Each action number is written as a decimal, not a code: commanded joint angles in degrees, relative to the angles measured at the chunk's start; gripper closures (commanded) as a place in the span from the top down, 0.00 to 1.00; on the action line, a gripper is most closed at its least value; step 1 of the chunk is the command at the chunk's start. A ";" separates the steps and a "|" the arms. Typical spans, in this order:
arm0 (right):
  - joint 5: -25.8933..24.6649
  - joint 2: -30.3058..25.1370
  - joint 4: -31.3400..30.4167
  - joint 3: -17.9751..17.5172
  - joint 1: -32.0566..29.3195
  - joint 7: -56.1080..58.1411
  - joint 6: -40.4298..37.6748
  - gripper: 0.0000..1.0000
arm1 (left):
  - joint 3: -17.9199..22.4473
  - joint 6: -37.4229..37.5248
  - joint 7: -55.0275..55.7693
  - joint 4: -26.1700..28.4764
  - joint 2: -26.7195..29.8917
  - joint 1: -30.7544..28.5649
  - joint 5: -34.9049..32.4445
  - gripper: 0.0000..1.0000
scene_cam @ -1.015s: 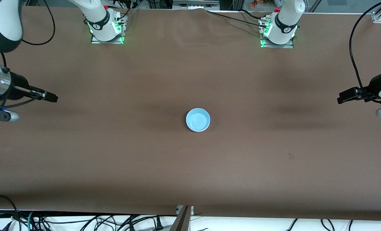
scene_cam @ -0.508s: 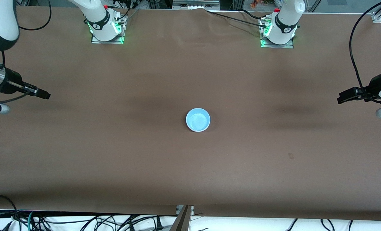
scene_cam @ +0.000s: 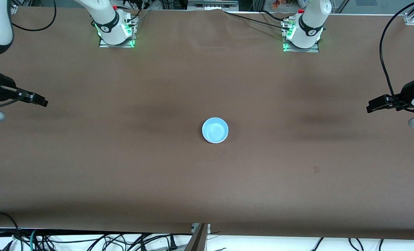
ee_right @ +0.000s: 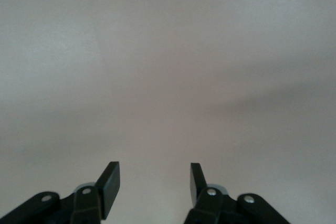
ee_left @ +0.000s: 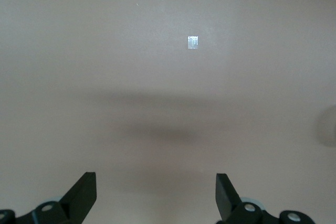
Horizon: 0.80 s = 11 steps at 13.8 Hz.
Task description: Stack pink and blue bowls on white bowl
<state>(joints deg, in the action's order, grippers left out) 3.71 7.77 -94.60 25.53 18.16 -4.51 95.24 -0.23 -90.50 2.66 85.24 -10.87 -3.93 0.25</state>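
Observation:
A light sky blue bowl [scene_cam: 215, 130] sits upright in the middle of the brown table; it is the top of a stack. The pink and white bowls are hidden. My right gripper [scene_cam: 43, 103] is open and empty over the table's right-arm end; in the right wrist view it [ee_right: 154, 179] frames only bare cloth. My left gripper [scene_cam: 370, 106] is open and empty over the left-arm end; in the left wrist view it [ee_left: 156, 192] also frames bare cloth.
The brown cloth table [scene_cam: 123, 167] spreads around the bowl. The arm bases [scene_cam: 115, 29] [scene_cam: 303, 33] stand along the edge farthest from the front camera. A small white mark [ee_left: 192, 42] lies on the cloth. Cables hang below the nearest edge.
My right gripper has drawn back away from the bowl toward its end of the table. The left arm and the bowl have not moved.

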 commanded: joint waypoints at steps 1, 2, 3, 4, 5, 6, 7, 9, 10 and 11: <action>-0.64 -1.71 -1.73 -0.04 0.65 0.91 0.21 0.63 | 0.05 1.20 -0.99 -1.56 -0.55 0.07 0.54 1.00; -0.72 -1.62 -1.73 -0.04 0.65 0.91 0.30 0.63 | 0.05 1.20 -0.99 -1.56 -0.55 0.07 0.54 1.00; -0.64 -1.53 -1.73 -0.04 0.65 0.91 0.47 0.63 | 0.05 1.20 -0.99 -1.56 -0.55 0.07 0.54 1.00; -0.55 -1.36 -1.64 0.05 0.65 0.91 0.65 0.63 | 0.05 1.20 -0.99 -1.56 -0.55 0.07 0.54 1.00; -0.64 -1.36 -1.64 0.05 0.57 0.91 0.74 0.63 | 0.05 1.20 -0.99 -1.56 -0.55 0.07 0.54 1.00; -0.64 -1.36 -1.64 0.05 0.65 0.91 0.74 0.63 | 0.05 1.20 -0.99 -1.56 -0.55 0.07 0.54 1.00; -0.64 -1.36 -1.55 0.13 0.57 0.91 0.65 0.63 | 0.05 1.20 -0.99 -1.56 -0.55 0.07 0.54 1.00; -0.64 -1.36 -1.64 0.13 0.57 0.91 0.21 0.70 | 0.05 1.20 -0.99 -1.56 -0.55 0.07 0.63 1.00; -0.64 -1.36 -1.55 0.13 0.57 0.91 0.21 0.70 | 0.05 1.20 -0.99 -1.56 -0.55 0.07 0.63 1.00; -0.64 -1.36 -1.55 0.13 0.57 0.91 0.21 0.71 | 0.05 1.20 -0.99 -1.56 -0.55 0.07 0.63 1.00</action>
<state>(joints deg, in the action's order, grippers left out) 3.71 7.78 -94.72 25.54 18.42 -4.06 95.25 -0.23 -90.50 2.66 85.24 -10.87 -3.93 0.25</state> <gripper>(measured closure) 0.304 0.000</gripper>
